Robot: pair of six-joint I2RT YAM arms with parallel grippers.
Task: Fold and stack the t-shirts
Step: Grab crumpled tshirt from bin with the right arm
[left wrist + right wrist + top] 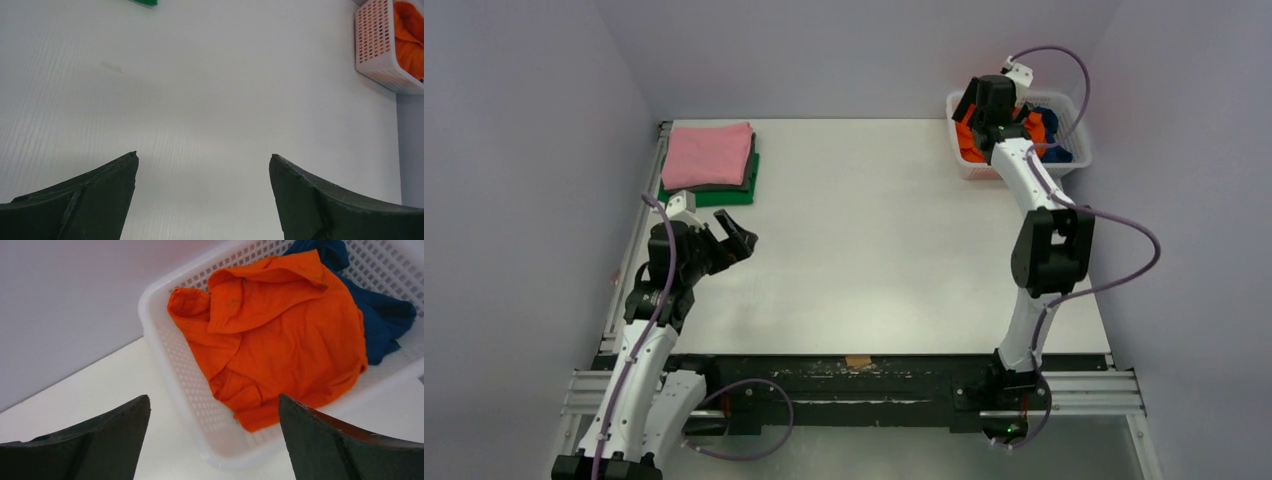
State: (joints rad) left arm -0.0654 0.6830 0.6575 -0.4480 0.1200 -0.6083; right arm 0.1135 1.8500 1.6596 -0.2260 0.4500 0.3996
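Note:
A folded pink t-shirt (pixel 711 155) tops a stack at the far left of the table, over a dark grey one (pixel 751 170) and a green one (pixel 724 196). A crumpled orange t-shirt (pixel 285 340) and a dark blue t-shirt (pixel 380 315) lie in the white mesh basket (pixel 170 355) at the far right. My right gripper (pixel 214 405) is open and empty, hovering above the basket's near corner (pixel 977 118). My left gripper (pixel 739 243) is open and empty over bare table in front of the stack, fingers spread wide in the left wrist view (pixel 204 160).
The basket (pixel 1074 155) stands in the far right corner against the walls. Grey walls close in the left, back and right sides. A metal rail (pixel 854 395) runs along the near edge by the arm bases. The basket also shows in the left wrist view (pixel 380 45).

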